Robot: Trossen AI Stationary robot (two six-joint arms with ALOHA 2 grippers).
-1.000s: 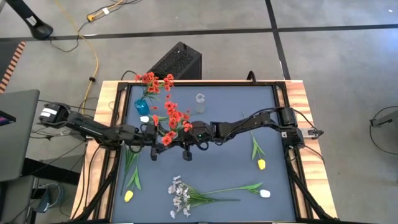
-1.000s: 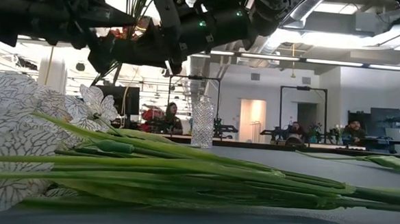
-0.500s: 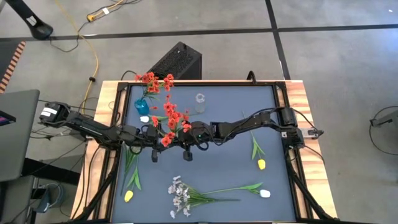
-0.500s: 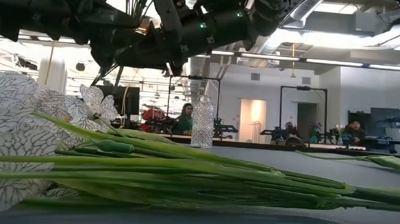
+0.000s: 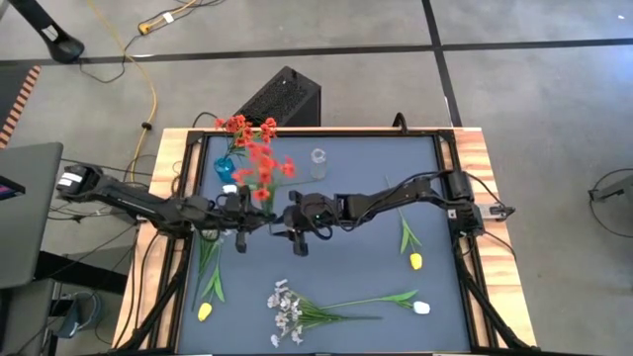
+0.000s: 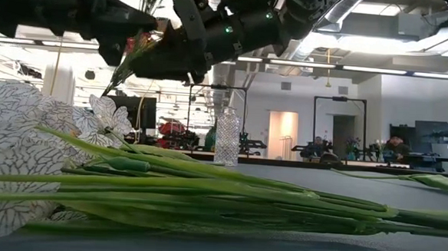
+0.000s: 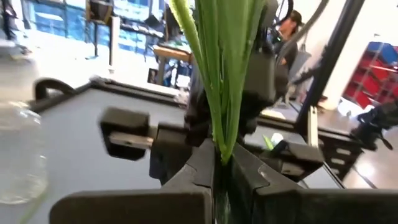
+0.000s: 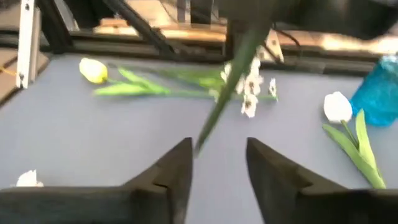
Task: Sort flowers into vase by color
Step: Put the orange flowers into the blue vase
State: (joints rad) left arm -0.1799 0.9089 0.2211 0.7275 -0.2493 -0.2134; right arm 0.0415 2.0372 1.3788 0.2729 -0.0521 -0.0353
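A red flower (image 5: 259,164) with green stems (image 7: 214,74) is held over the table's middle by my left gripper (image 5: 254,220), which is shut on it. My right gripper (image 5: 285,220) stands open just right of it. The stem's lower end (image 8: 231,74) hangs in front of the open fingers without touching them. A blue vase (image 5: 226,168) at the far left holds red flowers (image 5: 237,127). A clear vase (image 5: 318,161) stands beside it. Yellow tulips (image 5: 205,311) (image 5: 416,261), a white spray (image 5: 287,311) and white tulips (image 5: 422,308) (image 5: 229,189) lie on the table. My left gripper pinches the red flower's bundle of green stems (image 7: 219,148) between its two fingers, which come level from the table's left and lie across the stems. The flower is lifted clear of the table, tilted, with its blossoms (image 5: 262,158) toward the far edge.
The bundle of green stems and white blossoms (image 6: 167,192) lies along the near edge. The clear vase (image 6: 226,137) stands behind it. Wooden rails (image 5: 475,168) and cables border the dark table. People sit in the room beyond.
My left gripper has shut on the red flower's stems and taken hold. My right gripper has opened and let the stem go. The flower has tipped, its blossoms swinging toward the far left and the blue vase.
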